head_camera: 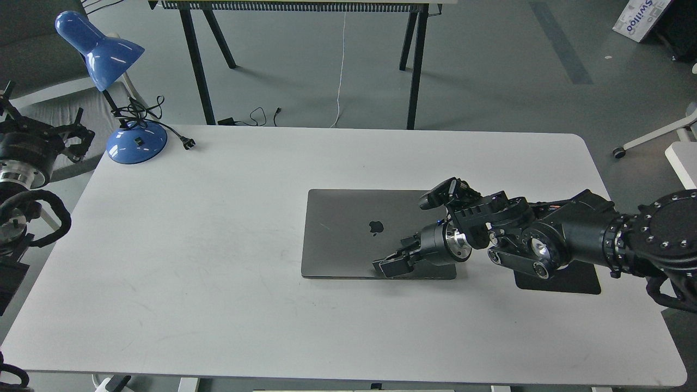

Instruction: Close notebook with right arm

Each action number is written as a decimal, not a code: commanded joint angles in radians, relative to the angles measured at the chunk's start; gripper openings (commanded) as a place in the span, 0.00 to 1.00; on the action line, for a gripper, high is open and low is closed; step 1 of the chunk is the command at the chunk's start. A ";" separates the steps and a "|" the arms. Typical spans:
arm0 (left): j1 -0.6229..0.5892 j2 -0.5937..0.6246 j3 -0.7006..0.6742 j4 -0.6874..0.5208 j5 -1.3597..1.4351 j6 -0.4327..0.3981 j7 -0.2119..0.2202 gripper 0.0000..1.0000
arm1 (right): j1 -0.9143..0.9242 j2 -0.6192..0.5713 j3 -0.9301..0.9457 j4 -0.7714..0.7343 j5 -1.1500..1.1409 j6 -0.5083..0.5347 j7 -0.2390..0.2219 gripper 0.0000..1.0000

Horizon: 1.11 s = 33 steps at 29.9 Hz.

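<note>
— Where's the notebook (pixel 359 234)?

— Flat on the white table (pixel 218 228), a little right of the middle. The lid is down, grey back and apple logo facing up. No keys, no screen showing. To me the closing looks done.

— And the right arm (pixel 572 239)?

— It comes in from the right edge and reaches across to the lid. Its claw (pixel 393 265) sits over the near right corner of the notebook, fingers pointing left and slightly toward the front edge. It's right at the lid surface; whether it presses or just hovers I can't say.

— Open or closed, the claw?

— The fingers are spread apart, dark against the lid, with nothing between them. I can't tell for sure how wide the gap is.

— How does the notebook lie?

— Long axis left to right, along the table's length. The hinge edge is the far one. From the claw, most of the lid stretches away to the left and back.

— Which arm is nearer?

— The right, plainly. The left claw (pixel 76 139) is well apart at the far left edge, near the blue lamp (pixel 109 81), and it looks spread, holding nothing.

— Any containers?

— None I can see. Just a black mouse pad (pixel 566 280) under the right arm.

— Next?

— I'd guess lifting straight off the lid, without dragging it.
</note>
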 commanded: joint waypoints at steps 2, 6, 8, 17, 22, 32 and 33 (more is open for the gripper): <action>0.000 0.001 0.000 0.000 0.000 0.000 0.000 1.00 | -0.001 -0.001 0.000 0.002 0.001 0.000 0.000 1.00; 0.000 0.003 0.000 0.000 -0.001 0.000 0.000 1.00 | 0.003 -0.012 0.002 0.006 0.003 -0.001 0.000 1.00; 0.000 0.003 0.000 0.000 -0.001 0.000 0.000 1.00 | 0.017 -0.024 0.003 0.026 0.004 -0.001 0.000 1.00; -0.004 0.006 0.002 0.000 0.000 0.000 0.003 1.00 | 0.148 -0.243 0.179 0.184 0.007 -0.001 0.000 1.00; -0.014 0.012 0.005 0.000 0.009 0.000 0.011 1.00 | 0.116 -0.377 0.366 0.192 0.009 -0.010 0.000 1.00; -0.008 -0.020 0.006 0.002 0.012 0.000 0.015 1.00 | -0.081 -0.429 0.877 0.175 0.015 -0.012 0.000 1.00; -0.011 -0.023 0.006 0.005 0.012 0.000 0.015 1.00 | -0.104 -0.428 0.929 0.172 0.036 -0.012 0.000 1.00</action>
